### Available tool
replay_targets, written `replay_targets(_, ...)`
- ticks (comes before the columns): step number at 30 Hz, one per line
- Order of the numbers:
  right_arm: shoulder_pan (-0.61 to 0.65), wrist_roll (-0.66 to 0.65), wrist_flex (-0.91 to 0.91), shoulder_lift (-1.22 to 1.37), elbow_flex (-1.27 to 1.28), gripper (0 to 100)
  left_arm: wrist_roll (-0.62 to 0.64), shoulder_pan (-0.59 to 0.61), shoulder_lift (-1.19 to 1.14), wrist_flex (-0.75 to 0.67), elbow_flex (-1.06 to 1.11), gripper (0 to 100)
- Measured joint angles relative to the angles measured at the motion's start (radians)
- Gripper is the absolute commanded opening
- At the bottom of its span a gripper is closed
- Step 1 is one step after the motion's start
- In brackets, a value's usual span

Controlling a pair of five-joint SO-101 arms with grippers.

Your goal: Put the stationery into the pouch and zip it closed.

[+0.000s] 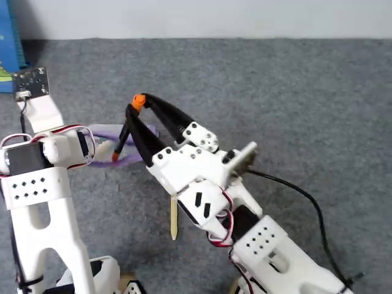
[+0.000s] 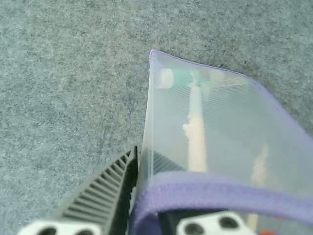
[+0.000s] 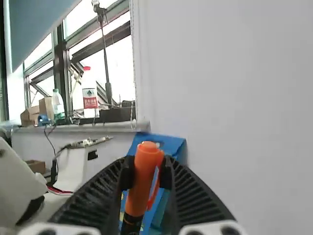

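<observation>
The right fingers [image 3: 190,200], black and ribbed, were closed on the orange cap of a pen [image 3: 144,164], which stood between their tips. In the high view the pen [image 1: 138,101] hung steeply from that grip, its orange lower tip over the pouch [image 1: 107,130]; whether it touched the pouch could not be told. The left fingers [image 2: 105,193] pinched the pouch's [image 2: 220,127] purple zip edge, one outside and one showing dark through the wall. The mouth was held up off the counter [image 1: 294,92]. The far corner of the pouch lay on bare counter with open room around it. The pouch was thin, clear and finely lined, and inside it lay a cream stick [image 2: 196,132] with a green-and-white item at the closed end. A wooden pencil [image 1: 174,217] lay on the grey, felt-like counter, partly under the right arm. That arm stretched from the near right corner toward the pouch with its fingers raised. The left arm stood at the near left with its wrist beside the pouch.
</observation>
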State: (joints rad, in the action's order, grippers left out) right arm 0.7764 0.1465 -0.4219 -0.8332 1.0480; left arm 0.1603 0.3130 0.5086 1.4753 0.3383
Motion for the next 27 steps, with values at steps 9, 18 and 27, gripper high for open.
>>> replay_targets(9, 0.000, -0.044, 0.021, 0.032, 0.046, 22.2, 0.000, -0.003, -0.002, 0.000, 0.000, 1)
replay_targets(18, -0.029, 0.028, 0.388, -0.196, 0.046, 11.7, 0.000, -0.003, -0.002, 0.000, 0.000, 1)
replay_targets(27, -0.175, 0.253, 0.967, -0.318, -0.006, 11.9, 0.000, 0.002, -0.002, 0.000, 0.000, 1)
